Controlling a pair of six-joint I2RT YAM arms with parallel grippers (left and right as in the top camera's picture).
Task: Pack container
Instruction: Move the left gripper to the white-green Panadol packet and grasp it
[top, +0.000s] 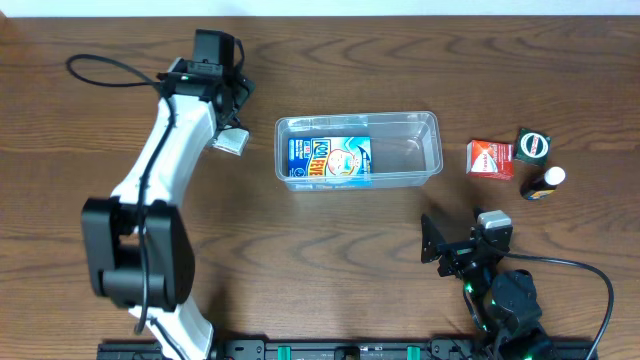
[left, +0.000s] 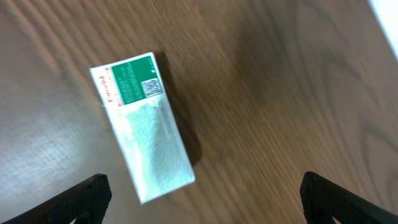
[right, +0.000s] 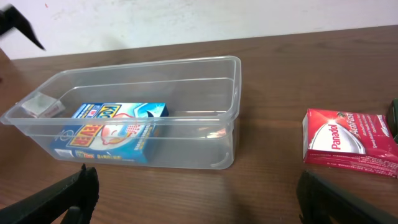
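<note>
The clear plastic container (top: 430, 125) stands mid-table and holds a blue box (top: 330, 158) in its left half. It also shows in the right wrist view (right: 231, 68), with the blue box (right: 112, 134) inside. A white and green box (top: 231, 141) lies on the table left of the container; in the left wrist view (left: 142, 127) it lies below and between my fingers. My left gripper (left: 202, 196) is open above it and empty. My right gripper (right: 199, 196) is open and empty, near the front edge, facing the container.
A red Panadol box (top: 490, 158) lies right of the container, also in the right wrist view (right: 351, 142). A green-black square box (top: 533, 145) and a small dark bottle with a white cap (top: 545, 182) lie further right.
</note>
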